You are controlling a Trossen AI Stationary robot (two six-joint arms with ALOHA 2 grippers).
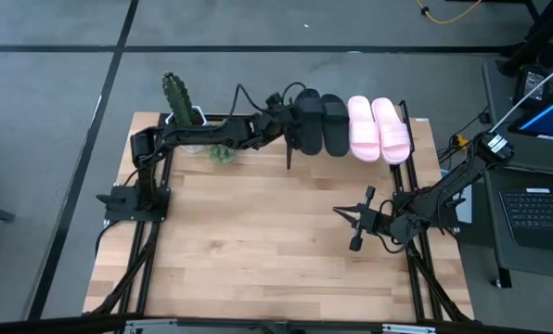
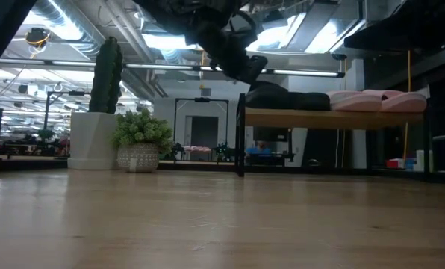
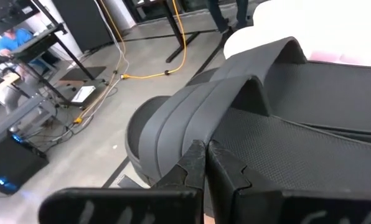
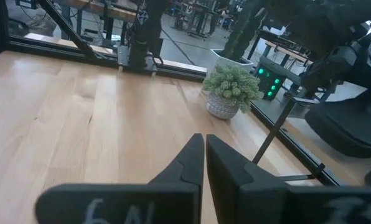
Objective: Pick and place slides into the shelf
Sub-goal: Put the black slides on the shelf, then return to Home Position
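Four slides lie side by side on the shelf [image 2: 334, 117] at the table's far edge: two black ones [image 1: 334, 123] on the left and two pale pink ones [image 1: 379, 130] on the right. My left gripper [image 1: 293, 109] reaches in from the left and is shut on the leftmost black slide [image 1: 308, 121]. In the low view the black slides [image 2: 282, 97] and pink slides [image 2: 379, 99] rest on the shelf's board. My right gripper [image 1: 349, 223] is shut and holds nothing. It hovers over the table's right half, well short of the shelf. My left gripper [image 3: 204, 152] pinches the leftmost black slide by the side of its wide strap [image 3: 185, 121], where the strap meets the sole. The fingers [image 2: 241, 63] come slanting down from the table's left. The slide's footbed [image 3: 285, 143] lies level beside the second black slide.
A tall cactus in a white pot [image 1: 176, 97] and a small leafy plant in a pot [image 1: 223, 151] stand at the table's far left, close under my left arm. Bare wooden tabletop [image 1: 258, 241] stretches in front of the shelf. A laptop [image 1: 536, 209] sits off the table's right side.
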